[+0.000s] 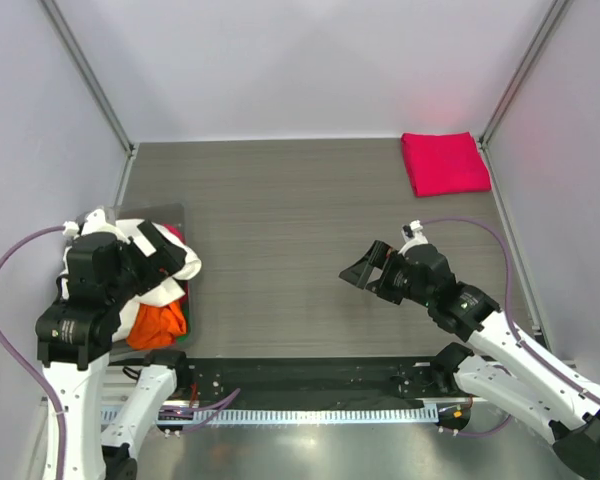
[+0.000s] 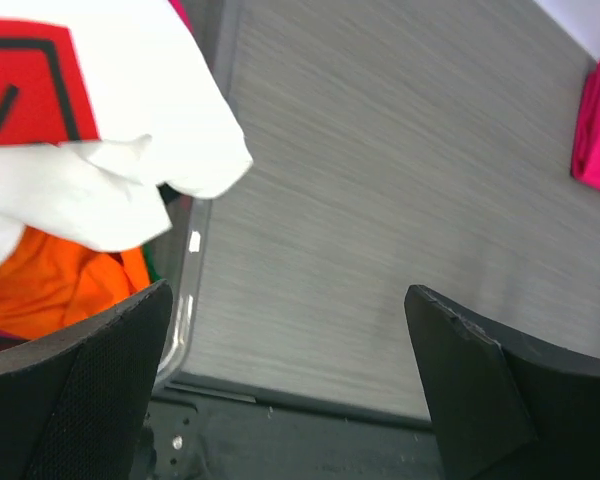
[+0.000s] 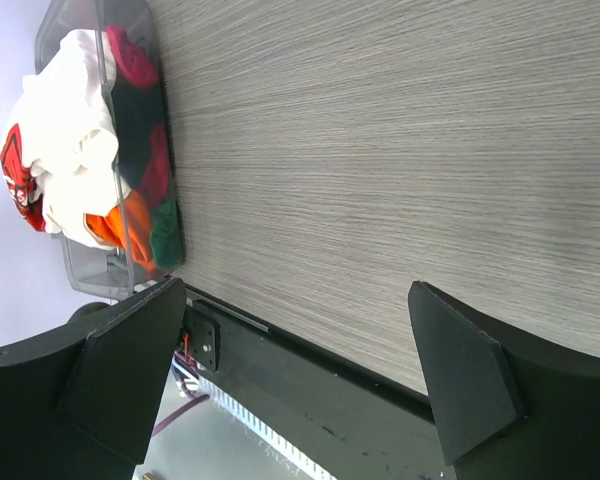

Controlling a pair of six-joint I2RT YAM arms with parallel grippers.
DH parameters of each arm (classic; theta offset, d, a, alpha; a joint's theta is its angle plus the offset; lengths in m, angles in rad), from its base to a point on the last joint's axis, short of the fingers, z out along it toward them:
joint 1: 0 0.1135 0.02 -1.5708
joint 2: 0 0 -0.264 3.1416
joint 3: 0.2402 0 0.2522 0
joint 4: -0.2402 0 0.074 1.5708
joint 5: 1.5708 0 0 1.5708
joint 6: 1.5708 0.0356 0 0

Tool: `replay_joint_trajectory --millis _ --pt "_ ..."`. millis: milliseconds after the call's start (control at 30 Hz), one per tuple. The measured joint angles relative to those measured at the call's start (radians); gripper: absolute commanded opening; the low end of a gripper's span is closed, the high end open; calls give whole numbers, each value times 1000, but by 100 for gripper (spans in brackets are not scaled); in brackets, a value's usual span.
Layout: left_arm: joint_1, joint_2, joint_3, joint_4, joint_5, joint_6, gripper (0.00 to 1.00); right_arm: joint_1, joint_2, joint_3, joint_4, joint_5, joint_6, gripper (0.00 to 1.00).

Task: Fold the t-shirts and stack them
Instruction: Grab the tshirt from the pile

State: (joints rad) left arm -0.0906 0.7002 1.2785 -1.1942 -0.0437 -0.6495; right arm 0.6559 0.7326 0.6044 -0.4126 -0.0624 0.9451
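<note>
Right now both pincers stand wide apart and hold nothing. My left pincer (image 2: 290, 370) hangs over the bin (image 3: 85, 272) at 9 o'clock on the worktop (image 1: 280, 220), just beside the white tee (image 2: 130, 130) that heaps over the bin's rim. I judge it is placed there to pick that tee next, since it lies on top. My right pincer (image 3: 298, 360) hovers above bare worktop at about 4 o'clock, well apart from any cloth, probably waiting to take a second corner once a tee is spread in the middle. One pink tee (image 1: 443, 163) lies folded flat at 1 o'clock, tucked into the far corner, which would keep the centre free for folding and start the stack. An orange tee (image 1: 158, 322) and a dark tee (image 3: 135, 115) sit lower in the bin under the white one. How many tees remain there I cannot tell, as they are bunched together and my left arm covers much of the bin from above. The red panel on the white tee is cut off in the left wrist view.
</note>
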Motion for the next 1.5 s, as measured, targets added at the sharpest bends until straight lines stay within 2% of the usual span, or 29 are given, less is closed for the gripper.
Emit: replay_joint_trajectory --millis 233,433,567,733,900,933,1000,1033,1100,1133,1167,1267,1333,1400,1500 --pt "0 -43 -71 78 -164 11 100 2 -2 -16 -11 -1 0 100" --pt "17 117 -92 109 -299 8 100 3 -1 -19 -17 -4 0 100" --pt "127 252 -133 163 -319 9 100 3 5 -21 -23 -6 -1 100" --pt "336 340 -212 209 -254 31 100 3 9 -34 -24 -7 -1 100" --pt "386 396 -264 257 -206 30 97 3 46 -47 -24 -7 -6 100" --pt "388 403 -272 268 -195 29 93 3 58 -47 -25 -7 -9 100" --pt "392 425 -282 285 -175 24 78 3 73 -47 -25 -7 -15 100" --pt "394 438 -284 293 -166 19 57 3 79 -47 -26 -7 -19 100" --pt "397 459 -290 308 -147 13 25 3 83 -47 -26 -7 -24 100" --pt "399 463 -290 314 -139 5 5 3 84 -47 -26 -7 -26 100" --pt "399 464 -290 319 -132 -2 0 3 84 -47 -26 -7 -27 100" --pt "397 462 -248 297 -116 -4 0 3 83 -47 -26 -7 -29 100" --pt "383 464 -166 262 -113 -10 0 3 83 -47 -27 -7 -32 100" --pt "345 465 -31 246 -112 -27 0 3 84 -41 -34 -6 -38 100" --pt "231 472 189 253 -114 -53 0 3 93 -3 -58 5 -57 100"
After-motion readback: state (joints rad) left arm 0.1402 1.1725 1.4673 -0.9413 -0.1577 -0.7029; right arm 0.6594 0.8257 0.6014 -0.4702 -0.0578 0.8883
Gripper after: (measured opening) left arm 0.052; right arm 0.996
